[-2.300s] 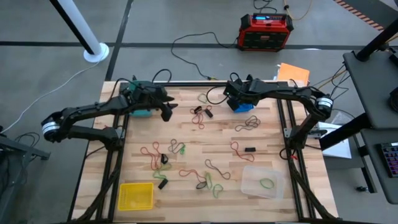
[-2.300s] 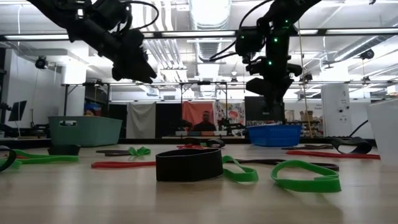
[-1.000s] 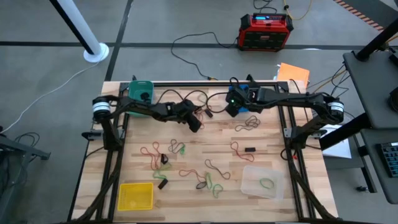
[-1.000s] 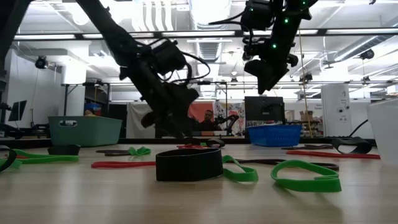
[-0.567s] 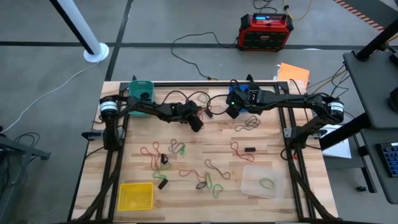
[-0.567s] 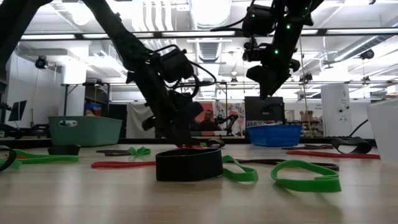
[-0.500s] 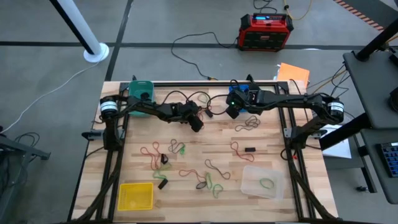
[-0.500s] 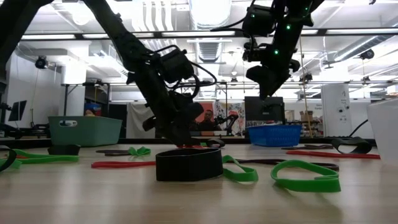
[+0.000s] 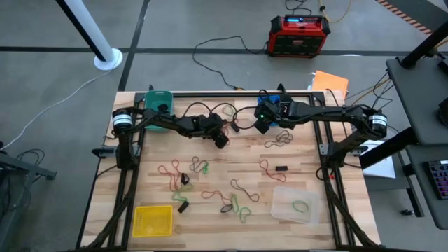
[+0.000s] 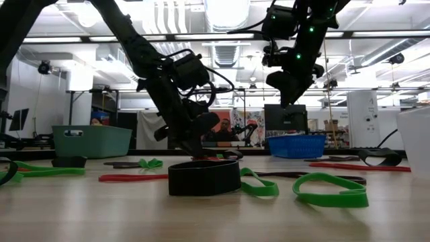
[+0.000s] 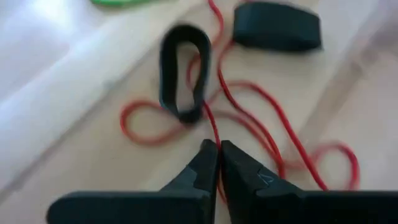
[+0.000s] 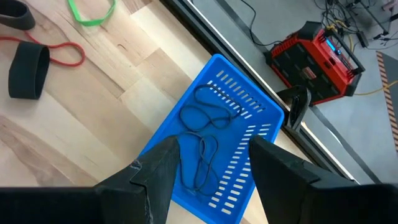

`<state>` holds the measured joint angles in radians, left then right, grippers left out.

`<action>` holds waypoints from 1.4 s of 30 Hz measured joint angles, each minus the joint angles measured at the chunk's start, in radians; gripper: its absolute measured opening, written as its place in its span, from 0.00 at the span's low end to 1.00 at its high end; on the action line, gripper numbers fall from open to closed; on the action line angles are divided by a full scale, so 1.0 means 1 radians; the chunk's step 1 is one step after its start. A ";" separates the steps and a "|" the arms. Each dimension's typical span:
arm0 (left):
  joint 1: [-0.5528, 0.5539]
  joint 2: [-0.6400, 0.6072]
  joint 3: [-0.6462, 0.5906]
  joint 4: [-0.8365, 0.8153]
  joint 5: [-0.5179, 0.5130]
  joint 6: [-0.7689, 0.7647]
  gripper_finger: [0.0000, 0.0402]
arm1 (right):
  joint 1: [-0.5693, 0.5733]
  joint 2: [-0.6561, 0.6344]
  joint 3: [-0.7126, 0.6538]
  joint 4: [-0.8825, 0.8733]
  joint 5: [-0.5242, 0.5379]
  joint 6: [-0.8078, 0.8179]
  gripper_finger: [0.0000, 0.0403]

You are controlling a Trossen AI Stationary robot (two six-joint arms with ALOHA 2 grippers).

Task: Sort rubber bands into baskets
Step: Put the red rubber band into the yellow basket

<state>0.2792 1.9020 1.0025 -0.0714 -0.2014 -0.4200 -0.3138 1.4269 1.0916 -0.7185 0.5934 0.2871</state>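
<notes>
**Bands strewn on worktop, left tool pinching a red loop**

Bands of thin elastic lie scattered across the wooden worktop: red loops, green loops, flat black ones, each far smaller than any basket. The left tool is down at the worktop's far middle, its fingers pressed together on a strand of a thin red rubber band, which curls in loose loops. Just beyond it lie 2 black bands: a black oval band lying over the red one, and a wider black band farther off.

The right tool hangs above the blue basket at the far edge, fingers apart and holding nothing; thin black bands lie tangled inside it. The teal basket sits at the far left corner, the yellow basket at the near left, and the clear basket, holding 1 green band, at the near right.
</notes>
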 joint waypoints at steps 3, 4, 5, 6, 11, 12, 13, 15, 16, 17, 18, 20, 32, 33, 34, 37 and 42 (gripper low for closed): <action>-0.030 -0.057 -0.004 -0.049 0.015 0.000 0.00 | 0.000 0.000 0.000 0.000 0.000 -0.001 0.47; -0.040 -0.086 -0.003 -0.072 0.016 0.000 0.00 | 0.001 0.000 0.000 0.000 -0.001 -0.001 0.47; -0.051 -0.114 -0.002 -0.094 0.014 0.000 0.00 | 0.001 0.000 0.000 0.000 0.000 -0.001 0.47; -0.064 -0.142 -0.001 -0.114 0.009 0.000 0.00 | 0.002 0.000 -0.001 0.000 -0.001 -0.001 0.47; -0.199 -0.289 -0.004 -0.157 -0.081 0.000 0.00 | 0.002 0.000 -0.006 0.008 -0.003 -0.021 0.47; -0.230 -0.324 -0.004 -0.162 -0.093 0.000 0.00 | 0.002 0.000 -0.006 0.014 -0.002 -0.026 0.47; -0.260 -0.355 -0.004 -0.165 -0.101 0.000 0.00 | 0.002 0.000 -0.006 0.019 -0.003 -0.031 0.47; -0.315 -0.415 -0.003 -0.187 -0.125 -0.007 0.00 | 0.002 0.000 -0.006 0.030 -0.019 -0.043 0.47; -0.342 -0.447 -0.003 -0.192 -0.135 -0.009 0.00 | 0.002 0.000 -0.008 0.039 -0.028 -0.048 0.47; -0.373 -0.475 -0.003 -0.195 -0.151 -0.012 0.00 | 0.002 0.000 -0.011 0.053 -0.041 -0.057 0.47; -0.404 -0.504 -0.003 -0.192 -0.172 -0.017 0.00 | 0.003 0.000 -0.012 0.064 -0.055 -0.065 0.47; -0.463 -0.551 -0.003 -0.192 -0.222 -0.030 0.00 | 0.004 0.000 -0.015 0.084 -0.078 -0.078 0.47; -0.639 -0.685 0.041 -0.286 -0.557 -0.089 0.00 | 0.011 0.000 -0.017 0.133 -0.132 -0.125 0.47; -0.639 -0.680 0.051 -0.288 -0.598 -0.086 0.00 | 0.011 0.000 -0.017 0.133 -0.132 -0.125 0.47; -0.639 -0.674 0.062 -0.291 -0.636 -0.072 0.00 | 0.011 0.000 -0.017 0.133 -0.132 -0.128 0.47; -0.612 -0.643 0.104 -0.370 -0.667 -0.043 0.00 | 0.011 0.000 -0.017 0.133 -0.132 -0.130 0.47; -0.570 -0.580 0.202 -0.506 -0.662 -0.062 0.00 | 0.015 0.000 -0.017 0.133 -0.133 -0.128 0.47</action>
<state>-0.2910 1.3219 1.2044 -0.5776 -0.8633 -0.4824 -0.2990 1.4269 1.0748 -0.5854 0.4608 0.1593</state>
